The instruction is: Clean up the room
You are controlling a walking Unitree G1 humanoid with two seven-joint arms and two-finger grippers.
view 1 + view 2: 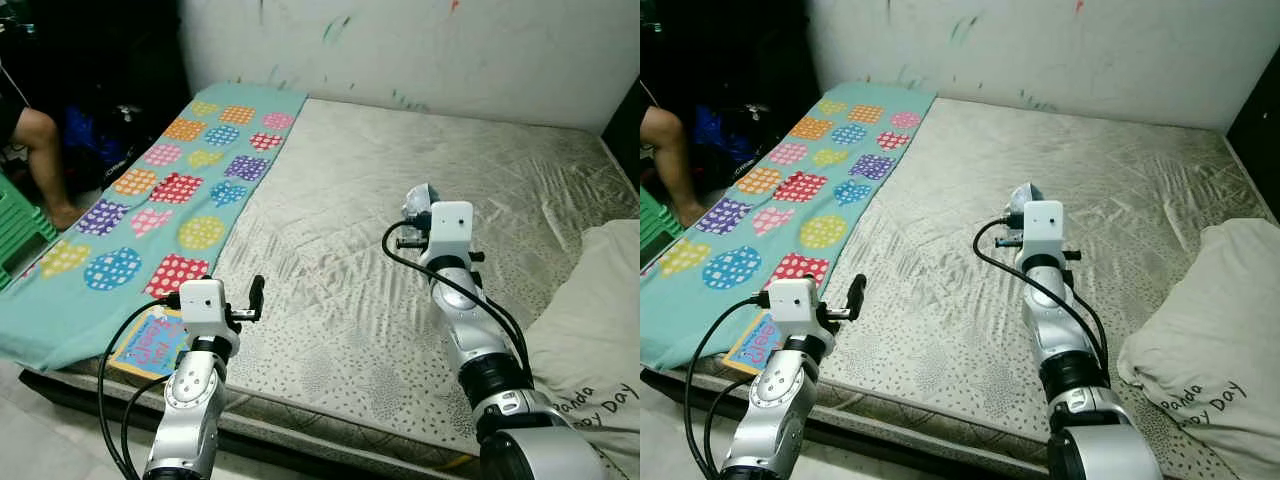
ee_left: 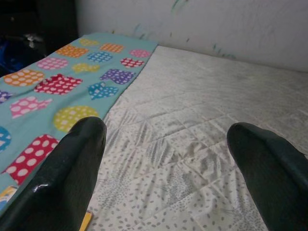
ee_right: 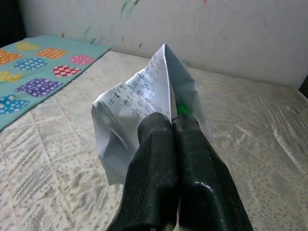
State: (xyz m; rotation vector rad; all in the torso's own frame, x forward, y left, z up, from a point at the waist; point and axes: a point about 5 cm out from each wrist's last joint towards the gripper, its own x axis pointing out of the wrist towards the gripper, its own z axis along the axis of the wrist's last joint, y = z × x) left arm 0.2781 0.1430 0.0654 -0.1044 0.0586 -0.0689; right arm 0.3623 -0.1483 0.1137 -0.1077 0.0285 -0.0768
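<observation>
The right hand (image 3: 172, 126) is clamping only a corner of the crumpled sheet of paper above the mattress (image 1: 400, 200), so it may be slipping out, while the left hand (image 2: 168, 159) is hanging apart.

Right gripper (image 3: 172, 126) jaws pinched; left gripper (image 2: 168, 159) jaws spread.

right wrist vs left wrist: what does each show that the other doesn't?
Right wrist view alone: the right gripper shut on a crumpled sheet of paper with printed text, something green tucked behind the fingers.

Left wrist view alone: the left gripper open with nothing between its fingers, and a yellow corner of the book at the bed's near edge.

Both: the pale quilted mattress, the teal blanket with dotted patches along one side, and the marked white wall behind.
</observation>
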